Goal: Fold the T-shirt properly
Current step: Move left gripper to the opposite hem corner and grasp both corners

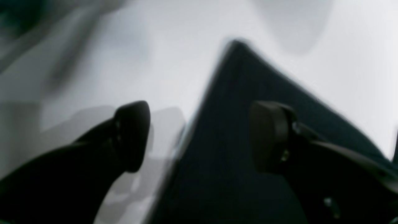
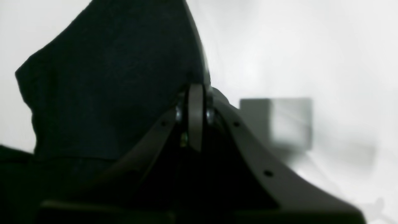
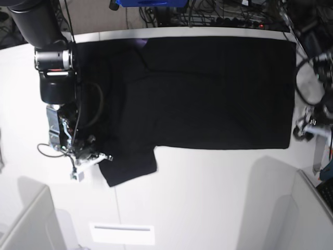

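Note:
The black T-shirt (image 3: 208,88) lies spread flat on the white table (image 3: 208,198), plain black side up; no print shows. My right gripper (image 3: 102,156) is at the edge of the near-left sleeve (image 3: 130,166). In the right wrist view its pads (image 2: 196,115) are pressed together on the edge of the black cloth (image 2: 108,87). My left gripper (image 1: 202,137) is open, with one finger (image 1: 133,133) over bare table and the other (image 1: 270,137) over a pointed corner of the shirt (image 1: 236,93). The left arm (image 3: 312,127) shows at the base view's right edge, by the shirt's near-right corner.
Cables and a blue object (image 3: 151,2) line the table's far edge. Grey partitions stand at the near left (image 3: 26,224) and near right (image 3: 307,213). A white label (image 3: 122,234) lies near the front edge. A small white block (image 3: 77,175) sits by the right gripper.

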Robot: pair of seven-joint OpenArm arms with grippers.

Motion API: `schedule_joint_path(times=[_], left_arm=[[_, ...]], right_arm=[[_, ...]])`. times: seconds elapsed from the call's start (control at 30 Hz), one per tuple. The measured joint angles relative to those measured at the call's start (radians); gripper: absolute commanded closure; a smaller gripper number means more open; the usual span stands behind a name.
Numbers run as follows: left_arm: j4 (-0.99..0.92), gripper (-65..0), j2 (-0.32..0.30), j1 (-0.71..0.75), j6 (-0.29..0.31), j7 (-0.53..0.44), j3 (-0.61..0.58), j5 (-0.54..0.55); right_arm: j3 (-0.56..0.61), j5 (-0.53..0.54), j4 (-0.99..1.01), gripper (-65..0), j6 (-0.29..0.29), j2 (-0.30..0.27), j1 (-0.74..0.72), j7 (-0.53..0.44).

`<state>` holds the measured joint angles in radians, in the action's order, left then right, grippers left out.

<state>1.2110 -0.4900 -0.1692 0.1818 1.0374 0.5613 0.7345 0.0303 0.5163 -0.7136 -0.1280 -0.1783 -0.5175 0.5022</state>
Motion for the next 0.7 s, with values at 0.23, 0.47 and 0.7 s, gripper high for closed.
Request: schedule_joint_path(times=[0.23, 0.47, 0.7], left_arm=[[-0.397, -47.7, -0.034, -0.235, -0.008, -0.262, -0.399, -0.158], [-0.522, -47.7, -0.028, -0.301, 0.004, -0.395, -0.437, -0.170], [-0.521, -47.6, 0.005, -0.310, -0.001, -0.417, -0.438, -0.184]], right_arm=[[0.000, 0.004, 0.000, 0.0, -0.001, -0.001, 0.000, 0.000], [0.000, 0.003, 0.000, 0.0, -0.001, -0.005, 0.000, 0.005], [0.000, 0.003, 0.000, 0.0, -0.001, -0.003, -0.001, 0.005]])
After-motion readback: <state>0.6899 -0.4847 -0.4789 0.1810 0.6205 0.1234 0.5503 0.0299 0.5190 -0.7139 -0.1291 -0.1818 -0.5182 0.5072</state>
